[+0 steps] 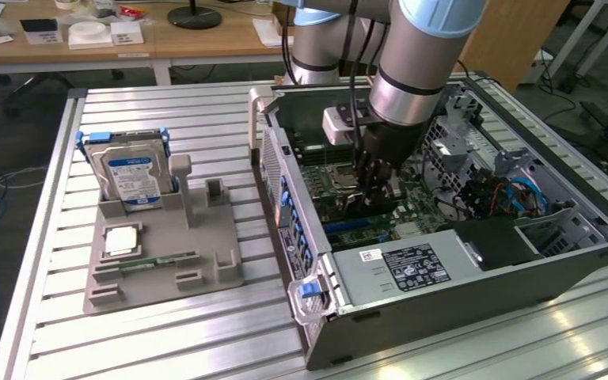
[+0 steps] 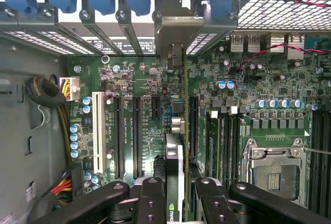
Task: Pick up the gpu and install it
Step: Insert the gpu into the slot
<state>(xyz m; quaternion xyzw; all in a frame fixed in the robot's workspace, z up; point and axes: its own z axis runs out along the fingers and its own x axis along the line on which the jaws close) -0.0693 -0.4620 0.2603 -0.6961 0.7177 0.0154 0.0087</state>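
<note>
Inside the open computer case [image 1: 283, 170] my gripper [image 1: 373, 190] hangs low over the motherboard [image 2: 145, 79]. It is shut on the gpu [image 2: 175, 151], which the wrist view shows edge-on as a thin upright card between the black fingers [image 2: 151, 198]. The card's silver end bracket [image 2: 178, 25] lies against the case's rear slot openings, among the blue clips. The card stands along the motherboard, beside the black expansion slots [image 2: 137, 136]. I cannot tell whether its lower edge is seated in a slot. In the exterior view the gpu [image 1: 359, 207] is a dark shape under the fingers.
A silver hard drive [image 1: 130, 170] with a blue label stands in the grey fixture [image 1: 167, 265] on the exterior view's left, with a memory stick [image 1: 158, 260] lying on it. The CPU socket [image 2: 274, 167], power supply [image 1: 410, 265] and cable bundle [image 2: 46, 94] surround the card.
</note>
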